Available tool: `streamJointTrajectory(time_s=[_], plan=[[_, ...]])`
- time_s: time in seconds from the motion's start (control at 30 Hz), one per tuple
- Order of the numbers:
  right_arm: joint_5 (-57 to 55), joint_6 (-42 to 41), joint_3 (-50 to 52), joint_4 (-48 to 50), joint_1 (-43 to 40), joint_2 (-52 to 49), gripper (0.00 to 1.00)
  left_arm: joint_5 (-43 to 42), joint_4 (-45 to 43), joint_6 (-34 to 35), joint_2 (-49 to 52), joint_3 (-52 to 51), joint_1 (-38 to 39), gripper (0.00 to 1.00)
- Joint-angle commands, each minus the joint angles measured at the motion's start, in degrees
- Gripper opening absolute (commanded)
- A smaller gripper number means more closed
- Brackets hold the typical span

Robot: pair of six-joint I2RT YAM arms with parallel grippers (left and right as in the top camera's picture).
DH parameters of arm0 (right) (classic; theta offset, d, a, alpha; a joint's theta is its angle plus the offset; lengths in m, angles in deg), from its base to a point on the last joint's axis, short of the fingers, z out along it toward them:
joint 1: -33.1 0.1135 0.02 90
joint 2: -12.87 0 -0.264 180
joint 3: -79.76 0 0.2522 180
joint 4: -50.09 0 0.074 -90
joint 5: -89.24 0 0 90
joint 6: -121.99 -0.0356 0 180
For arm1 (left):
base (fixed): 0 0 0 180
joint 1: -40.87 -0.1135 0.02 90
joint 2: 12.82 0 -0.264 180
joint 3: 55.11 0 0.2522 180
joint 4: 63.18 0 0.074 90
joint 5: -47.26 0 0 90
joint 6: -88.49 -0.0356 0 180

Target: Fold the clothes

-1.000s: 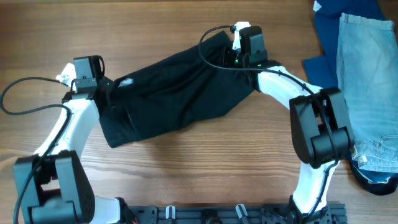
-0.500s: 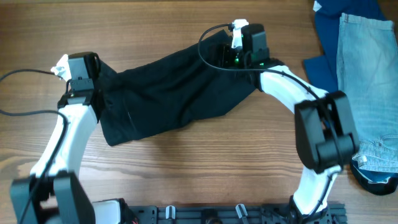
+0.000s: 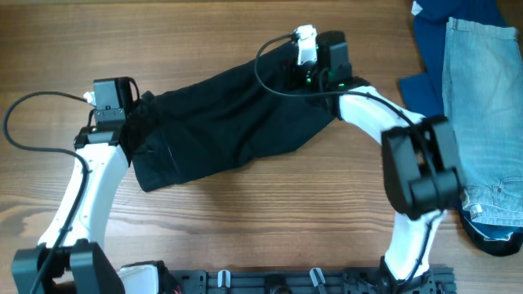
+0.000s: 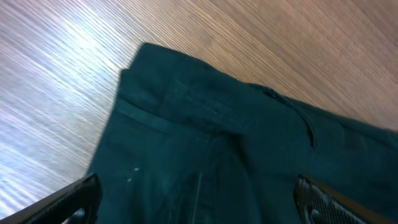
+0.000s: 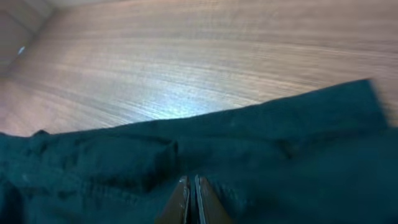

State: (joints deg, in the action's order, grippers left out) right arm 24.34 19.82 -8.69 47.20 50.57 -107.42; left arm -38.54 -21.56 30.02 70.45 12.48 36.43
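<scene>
**Black clothes lie between my two claws**

I see the clothes (image 3: pixel 229 118) lying rumpled on the desk (image 3: pixel 245 212), well apart from the jeans (image 3: pixel 482 106) at the desk's edge. My right claw (image 5: pixel 191 198) sits at the end nearer the jeans, fingers narrowed almost together. It seems to pinch the fabric's edge, though that wrist view is blurred. My left claw (image 4: pixel 199 196) hovers over the end farthest from the jeans, fingers wide, holding nothing.

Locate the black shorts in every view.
Overhead: shorts lie centre, slanting up to the right.
Left wrist: they fill the lower right, with one corner at upper left.
Right wrist: they span the bottom.
Shared landmark: the wooden table around them.
</scene>
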Motion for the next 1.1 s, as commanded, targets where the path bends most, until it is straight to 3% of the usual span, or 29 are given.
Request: streamJointTrajectory(time_s=[0.0,0.27,0.53,0.7,0.83,0.97,1.07], plan=[[6.9,-1.5,-0.5,5.9,0.7,-5.3,0.04,-3.3,-3.0,-1.1,5.2,-0.3,0.3,0.93],[-4.9,-1.6,-0.5,11.3,4.7,-11.1,0.04,-3.3,-15.0,-1.1,16.8,-0.3,3.1,0.93],[-19.1,-4.1,-0.5,12.6,2.2,-13.4,0.04,-3.3,-15.3,-1.1,20.3,-0.3,4.0,0.95],[-19.5,-7.4,-0.8,14.5,-3.5,-13.4,0.05,-3.1,-15.2,-1.1,20.3,-0.3,4.0,0.96],[-11.9,-7.3,-4.0,10.9,-7.8,-12.1,0.05,-3.1,-15.2,-1.1,20.3,-0.3,4.0,0.96],[-1.8,-7.1,-6.0,2.3,-10.3,-2.9,0.27,-3.1,-15.2,-1.1,20.3,-0.3,4.0,0.97],[4.2,-5.6,-6.0,-12.7,-10.1,8.0,0.42,-3.1,-15.2,-1.1,20.3,-0.3,4.0,0.98]])
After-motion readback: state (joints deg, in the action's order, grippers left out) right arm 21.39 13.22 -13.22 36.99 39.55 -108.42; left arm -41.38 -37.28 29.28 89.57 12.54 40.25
